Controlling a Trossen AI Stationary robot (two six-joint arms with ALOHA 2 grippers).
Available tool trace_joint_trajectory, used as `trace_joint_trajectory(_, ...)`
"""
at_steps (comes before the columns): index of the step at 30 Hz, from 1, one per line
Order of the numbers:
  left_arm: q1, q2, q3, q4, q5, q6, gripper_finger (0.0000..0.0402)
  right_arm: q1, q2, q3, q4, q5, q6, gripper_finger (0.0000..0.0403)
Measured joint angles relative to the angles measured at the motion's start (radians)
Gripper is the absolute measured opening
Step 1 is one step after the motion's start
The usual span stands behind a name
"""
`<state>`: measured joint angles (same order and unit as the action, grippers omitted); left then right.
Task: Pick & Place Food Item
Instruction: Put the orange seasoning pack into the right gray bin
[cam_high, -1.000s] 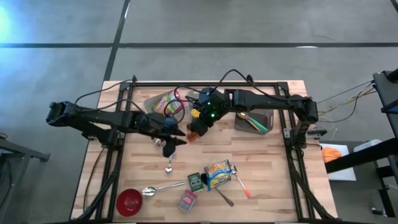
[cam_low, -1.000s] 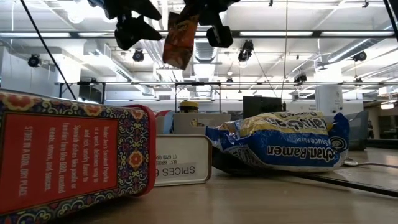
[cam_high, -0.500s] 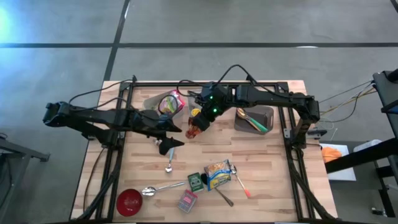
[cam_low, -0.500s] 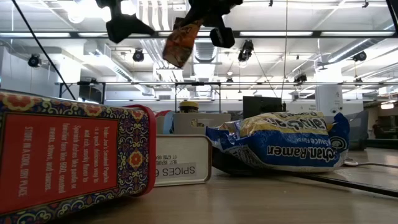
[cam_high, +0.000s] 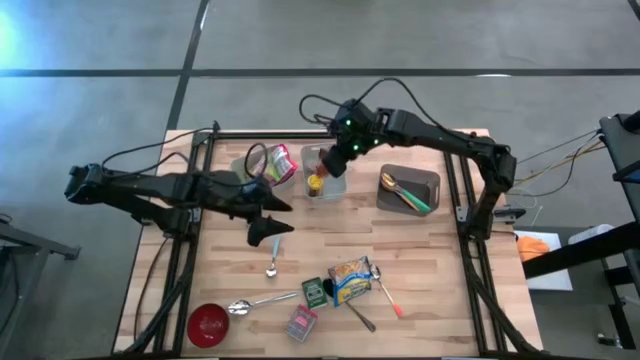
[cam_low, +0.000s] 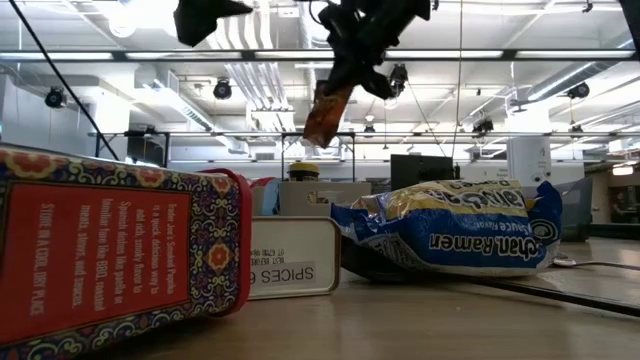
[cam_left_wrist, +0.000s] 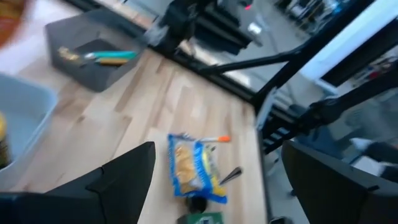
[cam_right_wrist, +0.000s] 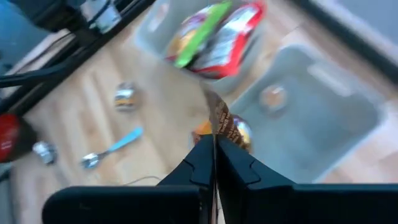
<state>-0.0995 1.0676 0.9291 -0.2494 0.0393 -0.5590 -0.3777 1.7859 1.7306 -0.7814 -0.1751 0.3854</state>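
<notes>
Right end effector (cam_right_wrist: 213, 163) around snack packet (cam_right_wrist: 221, 121)

Below the right gripper's (cam_right_wrist: 214, 163) closed jaws, the clear bin's (cam_right_wrist: 323, 118) contents are blurred beyond identification.

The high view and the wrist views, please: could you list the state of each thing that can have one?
Left gripper: fingers open, empty, above the table.
Right gripper: fingers shut on the snack packet, over the clear bin.
Snack packet: held in the air, hanging tilted.
Clear bin: upright, holding a yellow-lidded item.
Grey tray: on the table, holding utensils.
Ramen pack: lying flat on the table.
Red bowl: upright, at the table's corner.
</notes>
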Motion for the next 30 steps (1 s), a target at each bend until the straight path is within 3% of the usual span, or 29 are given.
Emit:
trace_joint_trajectory(8,-0.004,0.001,0.000,0.116,0.011,0.006,0.0353,-0.082,0.001,-0.026,0.003,0.024,-0.207,0.0008)
trace_joint_trajectory(17,-0.003,0.003,0.000,0.119,0.013,0.012,0.0353,-0.088,0.001,-0.073,0.040,0.021,-0.452,0.0008)
trace_joint_trajectory(25,-0.002,0.003,0.000,0.119,0.013,0.012,0.0353,-0.104,0.013,-0.121,0.119,0.019,-0.414,0.0008)
trace_joint_trajectory(30,0.008,0.003,0.000,0.125,0.013,0.011,0.0353,-0.115,0.079,-0.068,0.092,-0.001,-0.336,0.0008)
